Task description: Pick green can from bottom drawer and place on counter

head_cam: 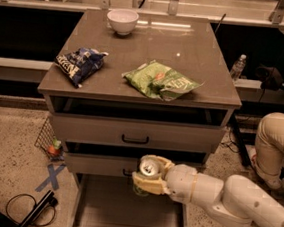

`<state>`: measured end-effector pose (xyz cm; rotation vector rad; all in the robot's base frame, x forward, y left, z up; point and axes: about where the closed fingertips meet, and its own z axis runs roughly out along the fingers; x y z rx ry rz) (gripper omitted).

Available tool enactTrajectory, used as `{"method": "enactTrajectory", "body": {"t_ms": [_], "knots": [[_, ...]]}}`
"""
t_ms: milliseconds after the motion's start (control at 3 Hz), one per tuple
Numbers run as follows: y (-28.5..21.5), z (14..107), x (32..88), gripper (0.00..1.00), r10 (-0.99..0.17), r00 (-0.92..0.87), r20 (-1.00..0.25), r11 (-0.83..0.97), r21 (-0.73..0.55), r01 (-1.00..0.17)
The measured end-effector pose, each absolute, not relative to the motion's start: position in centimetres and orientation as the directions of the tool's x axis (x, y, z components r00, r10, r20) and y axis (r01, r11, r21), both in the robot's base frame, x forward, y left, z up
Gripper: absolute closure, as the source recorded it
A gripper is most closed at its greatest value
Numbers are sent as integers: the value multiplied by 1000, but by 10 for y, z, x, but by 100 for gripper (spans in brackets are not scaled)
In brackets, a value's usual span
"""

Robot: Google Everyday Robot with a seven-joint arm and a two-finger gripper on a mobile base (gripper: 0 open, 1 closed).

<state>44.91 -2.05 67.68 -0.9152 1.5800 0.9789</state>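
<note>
The gripper [149,179] pinches the can [148,167] above the open bottom drawer [122,211], near the middle drawer [97,164]. Lifted straight up, the can may strike the counter [189,44] edge and slip out.

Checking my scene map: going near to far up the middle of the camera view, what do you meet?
Bottom drawer → gripper holding the green can over it → counter → green chip bag → white bowl.
</note>
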Motion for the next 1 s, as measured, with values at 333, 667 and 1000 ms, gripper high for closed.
{"method": "enactTrajectory", "body": {"t_ms": [333, 667, 1000], "knots": [[-39, 767, 458, 100, -41, -174, -984, 445, 138, -885], [-53, 831, 467, 100, -46, -155, -987, 501, 112, -858], [-64, 890, 493, 100, -80, -162, -984, 562, 89, -822]]}}
